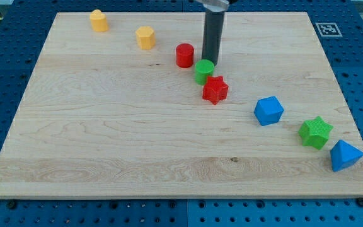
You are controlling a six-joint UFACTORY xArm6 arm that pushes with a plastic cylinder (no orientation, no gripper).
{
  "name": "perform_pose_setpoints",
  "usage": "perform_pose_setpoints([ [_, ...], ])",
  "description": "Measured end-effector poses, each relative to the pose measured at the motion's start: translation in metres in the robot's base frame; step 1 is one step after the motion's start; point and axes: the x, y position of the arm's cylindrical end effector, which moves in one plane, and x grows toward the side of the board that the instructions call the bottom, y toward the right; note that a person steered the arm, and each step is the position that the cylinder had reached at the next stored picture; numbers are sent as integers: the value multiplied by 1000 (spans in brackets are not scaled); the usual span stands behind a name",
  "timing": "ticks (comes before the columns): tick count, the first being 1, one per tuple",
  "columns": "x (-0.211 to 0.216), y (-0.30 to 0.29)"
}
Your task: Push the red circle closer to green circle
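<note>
Camera view: tip [209,62], a bare rod pinching nothing, behind green circle [203,71]; red circle [184,55] just left, nearly touching.

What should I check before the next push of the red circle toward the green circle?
1. Red circle in view, upright: ok.
2. Green circle in view: ok, with a small gap between the two circles.
3. My tip behind the red circle for a push: not ok. It sits at the green circle's top edge, on the view's right of the red circle.
4. Tip clear of the green circle: cannot tell, they look close or touching.
5. Red star out of the way: not ok. It touches the green circle's lower side and could get shoved.
6. Yellow block clear of the path: ok.
</note>
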Motion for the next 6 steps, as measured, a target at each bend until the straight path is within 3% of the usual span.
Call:
perform_pose_setpoints([
  [1,2,-12],
  [3,-67,-22],
  [5,-72,-84],
  [6,-68,-77],
])
